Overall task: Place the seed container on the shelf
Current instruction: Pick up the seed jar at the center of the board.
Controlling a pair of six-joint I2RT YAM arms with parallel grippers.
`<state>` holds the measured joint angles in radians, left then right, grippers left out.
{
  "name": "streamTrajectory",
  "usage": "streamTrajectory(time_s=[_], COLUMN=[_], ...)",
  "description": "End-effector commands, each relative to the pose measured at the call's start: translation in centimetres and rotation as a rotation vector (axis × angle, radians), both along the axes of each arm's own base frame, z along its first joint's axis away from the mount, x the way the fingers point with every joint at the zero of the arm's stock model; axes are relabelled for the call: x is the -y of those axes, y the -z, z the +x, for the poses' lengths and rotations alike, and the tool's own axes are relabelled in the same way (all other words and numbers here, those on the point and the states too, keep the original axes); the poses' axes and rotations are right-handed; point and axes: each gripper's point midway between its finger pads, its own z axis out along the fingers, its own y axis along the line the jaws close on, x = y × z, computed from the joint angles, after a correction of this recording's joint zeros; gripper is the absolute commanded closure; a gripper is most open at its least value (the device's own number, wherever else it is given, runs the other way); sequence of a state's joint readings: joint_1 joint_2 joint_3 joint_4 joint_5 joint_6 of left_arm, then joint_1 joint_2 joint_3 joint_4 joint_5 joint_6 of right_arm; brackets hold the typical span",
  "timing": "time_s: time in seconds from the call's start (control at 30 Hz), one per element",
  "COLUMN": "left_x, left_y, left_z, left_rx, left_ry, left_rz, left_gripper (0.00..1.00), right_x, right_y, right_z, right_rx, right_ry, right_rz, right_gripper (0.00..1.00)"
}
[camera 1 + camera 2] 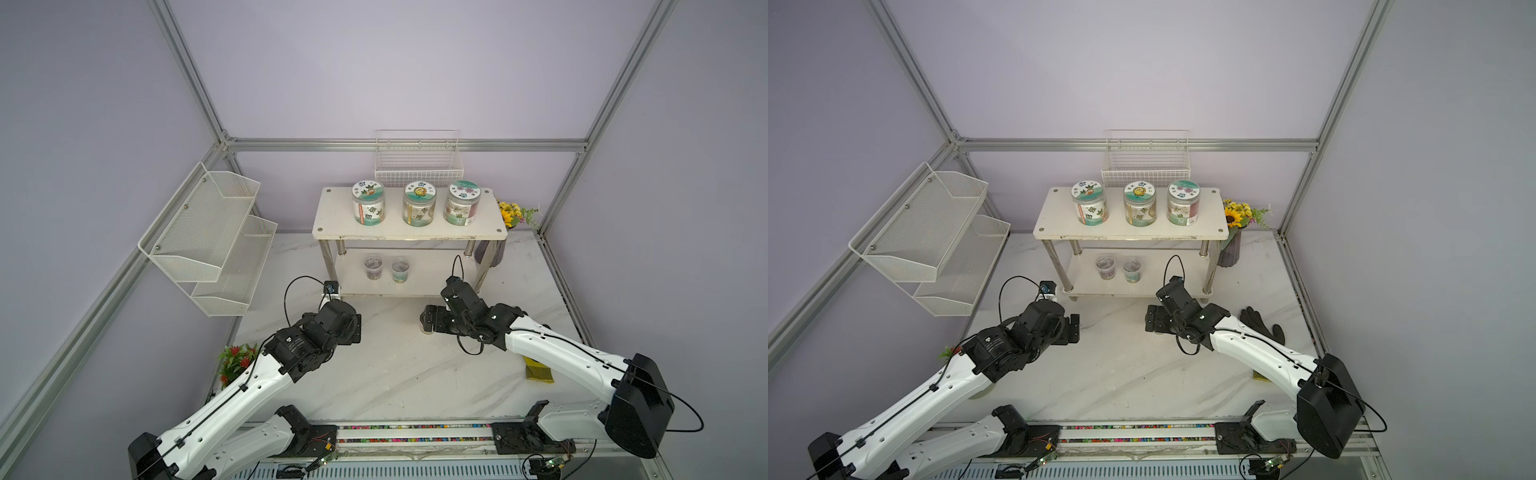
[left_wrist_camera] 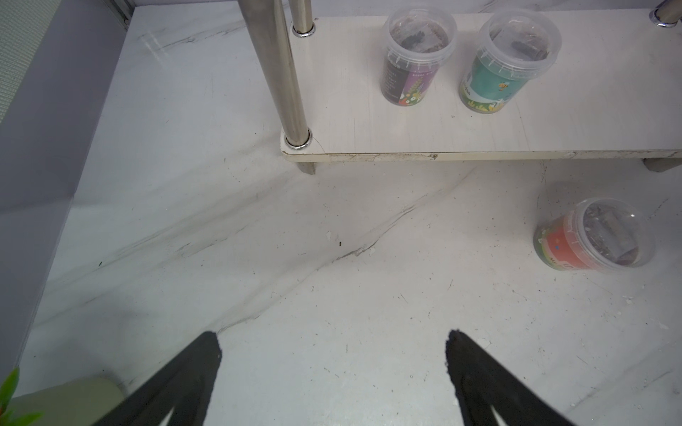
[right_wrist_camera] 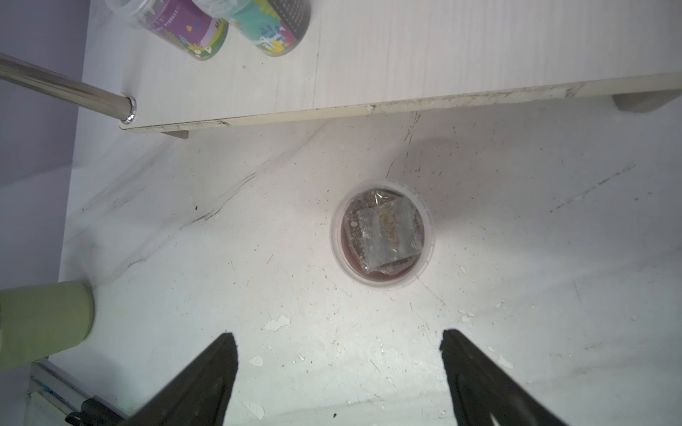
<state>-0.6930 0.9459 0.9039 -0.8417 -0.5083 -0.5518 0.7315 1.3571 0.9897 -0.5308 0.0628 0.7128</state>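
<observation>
Marbled white tabletop lies inside lilac walls framed in aluminium, with the shelf standing at the back. We get the seed container clearly only from the wrist cameras: a clear lidded tub with a red label, upright on the tabletop just in front of the shelf's lower board and apart from it. In both top views the wrist of the right arm covers it almost entirely, so we cannot read it from above. Its label text is too blurred to make out, and the packet under the lid shows only as a grey square. Two small tubs on the lower board sit in the upper board's shadow, their contents unclear; the right wrist view cuts them off at its edge. A yellow object is half hidden behind the right forearm, and we cannot tell what it is. The right arm reaches forward and inward, wrist bent down, with the right fingers spread wide over the container, not touching it and holding nothing. The left arm stretches toward the shelf's near corner on its own side, wrist pitched down; the left fingers also stand wide apart over bare tabletop, gripping nothing, the container well off to one side.
</observation>
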Motion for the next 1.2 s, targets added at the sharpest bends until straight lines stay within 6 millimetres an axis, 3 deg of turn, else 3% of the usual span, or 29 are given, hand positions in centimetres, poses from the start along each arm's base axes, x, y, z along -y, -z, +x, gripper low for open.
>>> streamTrajectory(time_s=[0.0, 0.3, 1.17], left_x=[0.1, 0.2, -1.1], left_y=[-0.5, 0.4, 1.5], left_z=[0.8, 1.4, 0.9], left_rx=[0.035, 0.011, -0.002], left_ry=[-0.025, -0.024, -0.040], left_rz=[-0.032, -0.009, -0.020], left_gripper=[0.03, 0.02, 0.01], right_x=[0.4, 0.1, -1.1], right_y=[-0.4, 0.6, 4.7], right_z=[0.3, 0.7, 1.8], right_rx=[-0.001, -0.028, -0.146], right_ry=[0.016, 0.015, -0.023], right_rz=[-0.048, -0.080, -0.207], right_gripper=[0.08, 0.04, 0.03])
